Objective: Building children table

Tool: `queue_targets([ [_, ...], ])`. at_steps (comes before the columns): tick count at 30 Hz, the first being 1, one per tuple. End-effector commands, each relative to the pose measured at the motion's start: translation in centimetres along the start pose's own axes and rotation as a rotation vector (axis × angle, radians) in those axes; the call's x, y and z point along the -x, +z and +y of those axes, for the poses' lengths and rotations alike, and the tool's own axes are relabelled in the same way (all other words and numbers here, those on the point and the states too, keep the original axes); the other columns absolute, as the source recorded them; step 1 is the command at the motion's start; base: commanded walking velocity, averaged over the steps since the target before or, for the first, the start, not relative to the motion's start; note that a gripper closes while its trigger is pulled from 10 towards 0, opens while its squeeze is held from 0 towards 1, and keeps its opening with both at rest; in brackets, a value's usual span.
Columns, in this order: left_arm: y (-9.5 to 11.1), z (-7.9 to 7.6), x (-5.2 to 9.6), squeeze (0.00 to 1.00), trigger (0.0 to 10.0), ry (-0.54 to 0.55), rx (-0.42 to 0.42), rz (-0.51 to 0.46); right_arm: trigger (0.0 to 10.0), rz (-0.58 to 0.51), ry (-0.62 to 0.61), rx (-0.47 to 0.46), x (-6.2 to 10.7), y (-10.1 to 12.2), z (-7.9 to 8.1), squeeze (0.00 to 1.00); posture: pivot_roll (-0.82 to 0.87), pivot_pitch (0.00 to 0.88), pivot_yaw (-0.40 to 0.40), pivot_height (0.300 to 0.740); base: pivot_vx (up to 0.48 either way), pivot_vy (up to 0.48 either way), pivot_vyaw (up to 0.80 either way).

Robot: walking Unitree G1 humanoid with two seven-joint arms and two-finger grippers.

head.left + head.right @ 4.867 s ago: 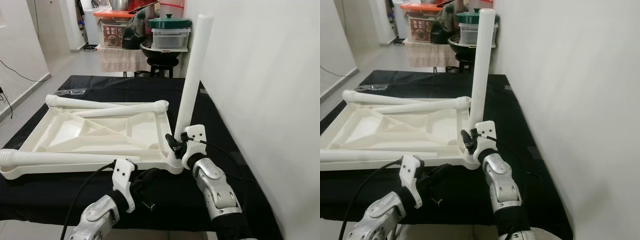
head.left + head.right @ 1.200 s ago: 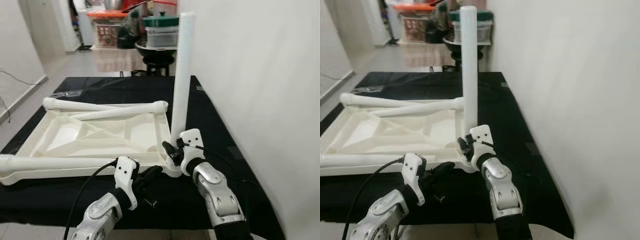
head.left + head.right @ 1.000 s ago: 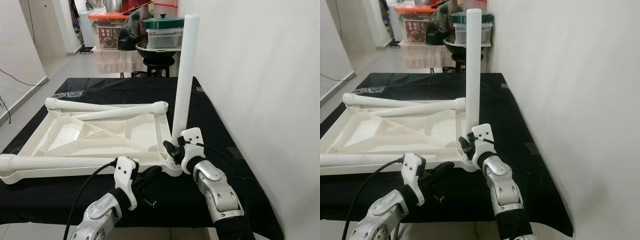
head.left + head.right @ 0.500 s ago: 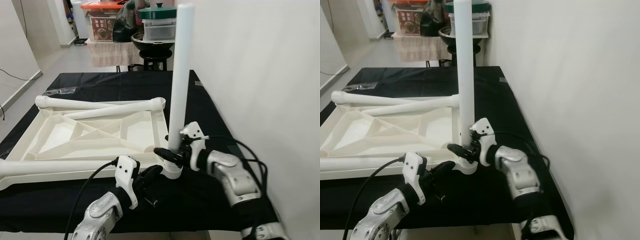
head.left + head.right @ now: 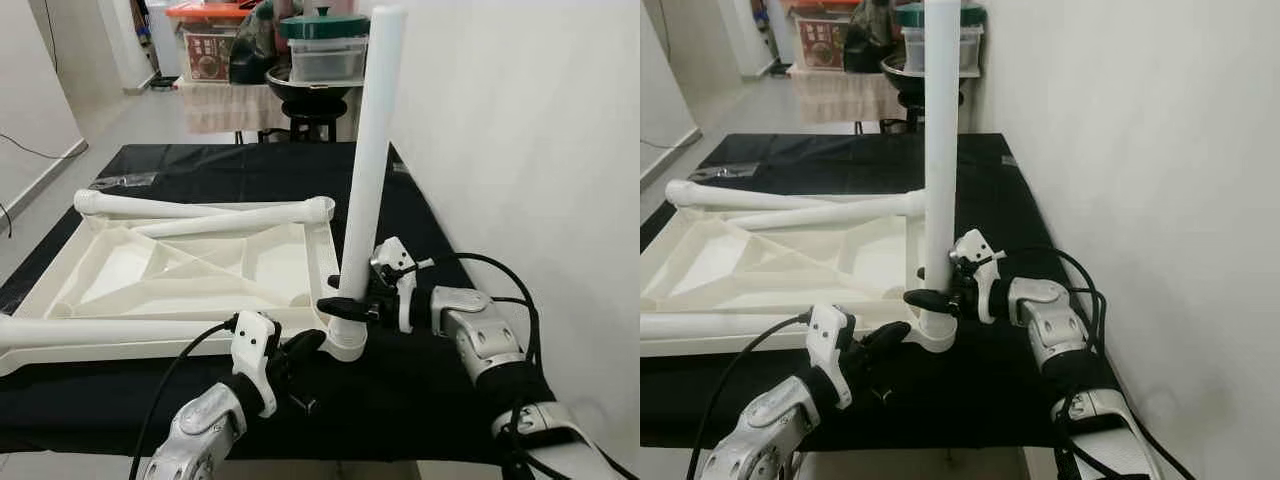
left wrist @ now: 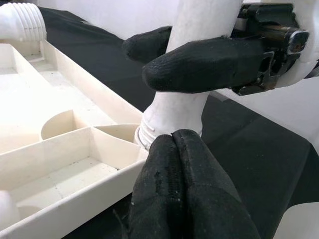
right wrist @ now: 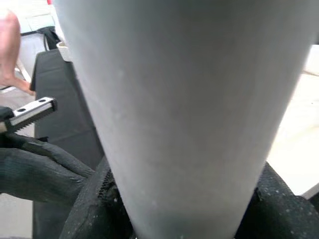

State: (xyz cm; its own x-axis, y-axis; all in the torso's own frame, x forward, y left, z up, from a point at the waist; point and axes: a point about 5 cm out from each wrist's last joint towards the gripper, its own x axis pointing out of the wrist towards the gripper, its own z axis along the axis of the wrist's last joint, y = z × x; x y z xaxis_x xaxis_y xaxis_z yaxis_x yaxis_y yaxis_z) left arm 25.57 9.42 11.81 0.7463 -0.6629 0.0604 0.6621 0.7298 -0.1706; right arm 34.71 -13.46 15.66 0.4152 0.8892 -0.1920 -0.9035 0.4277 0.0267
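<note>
A black-draped table (image 5: 200, 170) fills the middle of the head view, with a white wall at 3 o'clock and household clutter at 12 o'clock behind it. On the cloth lies the white tabletop (image 5: 190, 270), upside down, its ribbed underside facing up. Two loose legs (image 5: 200, 212) rest along its far edge at about 11 o'clock, and another leg (image 5: 90, 332) lies along the near edge toward 9 o'clock.

The piece that matters is the upright leg (image 5: 372, 150). Its long axis runs from 6 to 12 o'clock, nearly vertical with a slight lean toward 1 o'clock, and its foot sits in the corner socket (image 5: 345, 342) at the tabletop's near right corner.

The right gripper (image 5: 350, 308) reaches in from 3 o'clock, arm almost level, and its black fingers (image 7: 55, 174) are clamped around the leg just above the socket (the right wrist view shows the tube pressed right up between them). This arm is the nearer one, already on the leg.

The left gripper (image 5: 296, 350) comes up from 7 o'clock, its two fingers (image 6: 184, 184) pressed together with nothing between them, tips resting at the tabletop's rim just beside the socket, apparently bracing it.

So the leg lies directly at the right gripper, and the coming move turns on that vertical axis: I judge the leg needs turning or pressing straight down along it into the socket, and the slight lean suggests it is not yet fully seated.
</note>
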Motion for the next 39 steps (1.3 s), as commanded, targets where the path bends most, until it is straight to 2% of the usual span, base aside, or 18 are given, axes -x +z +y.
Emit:
queue_targets([
  [1, -0.2, 0.0, 0.1, 0.00, 10.0, 0.007, 0.001, 0.009, 0.0, -0.037, 0.037, -0.059, -0.1, -0.6, 0.6, 0.00, 0.07, 0.000, -0.053, 0.740, 0.000, 0.000, 0.00],
  [6, -0.3, -0.1, 0.2, 0.00, 10.0, 0.005, 0.004, 0.010, 0.0, 0.038, -0.142, -0.053, -0.6, -3.2, 2.2, 0.00, 0.07, 0.000, -0.059, 0.740, 0.000, 0.000, 0.00],
  [7, -0.2, -0.1, 0.3, 0.00, 10.0, 0.005, 0.003, 0.010, 0.0, 0.036, -0.377, -0.084, -1.4, -3.7, 2.4, 0.00, 0.07, 0.000, -0.069, 0.740, 0.000, 0.000, 0.00],
  [8, -0.2, -0.1, 0.3, 0.00, 10.0, 0.005, 0.003, 0.010, 0.0, 0.036, -0.377, -0.084, -1.4, -3.7, 2.4, 0.00, 0.07, 0.000, -0.069, 0.740, 0.000, 0.000, 0.00],
  [10, -0.1, 0.2, 0.6, 0.00, 10.0, 0.007, 0.006, 0.009, 0.0, 0.083, -0.613, 0.069, -3.2, -3.3, 5.8, 0.00, 0.04, 0.000, -0.053, 0.740, 0.000, 0.000, 0.00],
  [13, -0.2, 0.3, 0.6, 0.00, 10.0, 0.007, 0.007, 0.011, 0.0, 0.064, -0.710, 0.025, -3.0, -3.2, 5.4, 0.00, 0.01, 0.000, -0.034, 0.740, 0.000, 0.000, 0.00],
  [15, -0.3, 0.2, 0.3, 0.00, 10.0, -0.002, 0.011, 0.013, 0.0, 0.098, -0.778, -0.094, -2.3, -4.5, 3.8, 0.00, 0.06, 0.000, -0.060, 0.740, 0.000, 0.000, 0.00],
  [20, -0.3, 0.2, 0.3, 0.00, 10.0, 0.003, -0.007, 0.018, 0.0, 0.089, -0.783, -0.068, -2.5, -4.1, 3.8, 0.00, 0.05, 0.000, -0.056, 0.740, 0.000, 0.000, 0.00],
  [21, -0.3, 0.2, 0.4, 0.00, 10.0, 0.009, -0.008, 0.015, 2.8, 0.097, -0.790, -0.065, -2.5, -4.1, 3.8, 0.00, 0.06, 0.000, -0.057, 0.740, 0.000, 0.000, 0.00],
  [22, -0.3, 0.2, 0.4, 0.00, 10.0, 0.011, -0.004, 0.013, 10.0, 0.085, -0.782, -0.105, -2.5, -4.2, 3.7, 0.00, 0.06, 0.000, -0.054, 0.740, 0.000, 0.000, 0.00],
  [24, -0.3, 0.2, 0.4, 0.00, 10.0, 0.012, -0.002, 0.012, 10.0, 0.075, -0.774, -0.134, -2.4, -4.2, 3.6, 0.00, 0.06, 0.000, -0.054, 0.740, 0.000, 0.000, 0.00],
  [25, -0.3, 0.2, 0.4, 0.00, 10.0, 0.009, 0.000, 0.012, 10.0, 0.036, -0.706, -0.140, -2.7, -3.5, 3.6, 1.00, 0.06, 0.000, -0.048, 0.740, 0.000, 0.000, 0.00],
  [29, -0.3, 0.2, 0.3, 0.00, 10.0, 0.004, 0.001, 0.014, 10.0, -0.084, -0.528, -0.071, -3.4, -1.2, 3.4, 1.00, 0.06, 0.000, -0.047, 0.740, 0.000, 0.000, 0.00],
  [30, -0.3, 0.2, 0.2, 0.00, 10.0, 0.003, 0.001, 0.014, 10.0, -0.118, -0.449, -0.061, -3.3, -0.6, 3.0, 0.80, 0.06, 0.000, -0.046, 0.740, 0.000, 0.000, 0.00],
  [31, -0.3, 0.2, 0.2, 0.00, 10.0, 0.003, 0.001, 0.014, 10.0, -0.118, -0.449, -0.061, -3.3, -0.6, 3.0, 0.80, 0.06, 0.000, -0.046, 0.740, 0.000, 0.000, 0.00],
  [32, -0.3, 0.2, 0.1, 0.00, 10.0, 0.003, 0.002, 0.013, 10.0, -0.132, -0.342, -0.044, -3.2, -0.2, 2.7, 0.00, 0.06, 0.000, -0.051, 0.740, 0.000, 0.000, 0.00],
  [36, -0.3, 0.1, 0.0, 0.00, 10.0, 0.006, 0.001, 0.012, 10.0, -0.077, -0.071, 0.064, -2.6, 0.5, 1.9, 0.00, 0.08, 0.000, -0.069, 0.740, 0.000, 0.000, 0.00],
  [39, -0.3, 0.1, 0.0, 0.00, 10.0, 0.007, 0.002, 0.010, 10.0, -0.036, 0.015, 0.081, -2.3, 0.7, 1.3, 0.00, 0.09, 0.000, -0.071, 0.740, 0.000, 0.000, 0.00],
])
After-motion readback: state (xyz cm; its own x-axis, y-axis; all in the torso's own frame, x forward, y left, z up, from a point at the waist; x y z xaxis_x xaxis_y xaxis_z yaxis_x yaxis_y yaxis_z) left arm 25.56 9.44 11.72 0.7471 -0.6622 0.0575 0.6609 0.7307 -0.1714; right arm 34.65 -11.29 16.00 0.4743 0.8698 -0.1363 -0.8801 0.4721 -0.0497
